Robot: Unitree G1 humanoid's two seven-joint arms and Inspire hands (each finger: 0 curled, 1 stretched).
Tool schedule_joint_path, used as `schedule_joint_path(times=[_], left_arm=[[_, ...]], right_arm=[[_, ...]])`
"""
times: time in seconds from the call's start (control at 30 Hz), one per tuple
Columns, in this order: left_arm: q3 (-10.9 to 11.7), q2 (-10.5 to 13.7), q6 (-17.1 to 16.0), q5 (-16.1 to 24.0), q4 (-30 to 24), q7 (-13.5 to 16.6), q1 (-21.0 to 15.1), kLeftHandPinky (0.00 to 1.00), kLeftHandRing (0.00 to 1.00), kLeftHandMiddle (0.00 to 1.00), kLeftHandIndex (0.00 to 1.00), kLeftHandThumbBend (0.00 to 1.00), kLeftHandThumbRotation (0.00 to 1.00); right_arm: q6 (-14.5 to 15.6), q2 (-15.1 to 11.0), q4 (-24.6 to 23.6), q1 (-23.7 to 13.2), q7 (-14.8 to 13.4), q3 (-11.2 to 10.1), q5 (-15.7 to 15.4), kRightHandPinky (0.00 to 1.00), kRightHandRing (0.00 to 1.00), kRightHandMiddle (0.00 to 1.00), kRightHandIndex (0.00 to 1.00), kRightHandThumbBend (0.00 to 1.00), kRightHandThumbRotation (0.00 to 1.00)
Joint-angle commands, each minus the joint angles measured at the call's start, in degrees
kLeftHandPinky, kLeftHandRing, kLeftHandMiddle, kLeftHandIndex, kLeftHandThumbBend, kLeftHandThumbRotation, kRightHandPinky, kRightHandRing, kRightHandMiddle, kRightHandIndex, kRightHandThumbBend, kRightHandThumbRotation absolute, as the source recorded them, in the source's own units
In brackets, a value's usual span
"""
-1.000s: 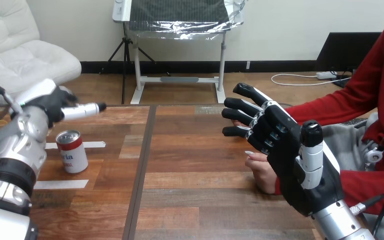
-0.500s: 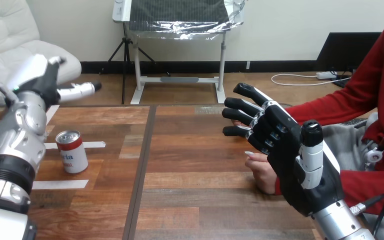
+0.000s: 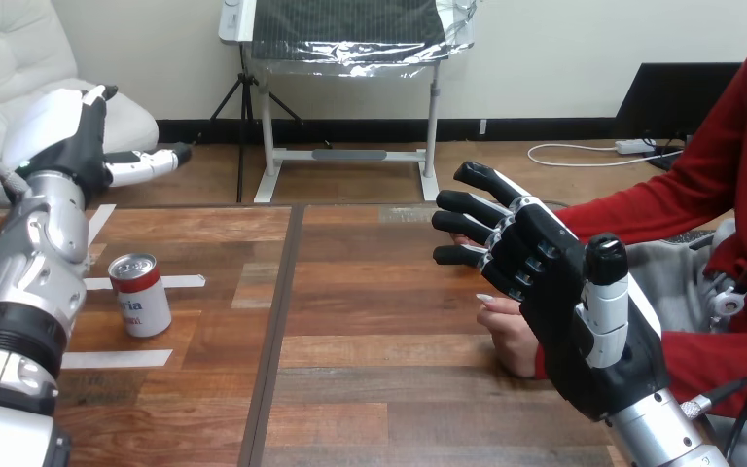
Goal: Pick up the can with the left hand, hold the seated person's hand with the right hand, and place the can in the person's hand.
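A red and white can (image 3: 142, 295) stands upright on the wooden table (image 3: 379, 370) at the left. My left hand (image 3: 78, 136) is raised above and behind the can, apart from it, its fingers straight and open. My right hand (image 3: 545, 268) hovers at the right with fingers spread open. It is in front of the person's hand (image 3: 511, 331), which rests on the table beneath and behind it. I cannot tell whether the two touch; no finger of mine curls round it.
White tape strips (image 3: 117, 358) lie on the table around the can. The person's red sleeve (image 3: 710, 360) runs along the right edge.
My left hand has risen and drawn back to the left, away from the can. The right hand, the can and the person's hand have stayed still.
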Motion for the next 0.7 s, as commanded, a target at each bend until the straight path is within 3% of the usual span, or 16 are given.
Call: schedule_joint_path(times=[0.0,0.67], left_arm=[[-0.25,-0.66,-0.75,-0.03,1.54,0.62,-1.62,0.93,0.98,0.99,0.94,0.75,0.54],[-1.23,-2.47,-0.87,0.59,8.31,0.17,-2.68,0.95,0.99,1.0,0.96,0.79,0.57]], right_arm=[[-0.42,0.36,-2.36,-3.15,0.0,-0.48,0.74,0.75,0.84,0.84,0.88,0.94,1.0],[-0.5,0.37,-2.29,-3.07,0.46,-0.47,0.97,0.74,0.84,0.84,0.88,0.94,1.0]])
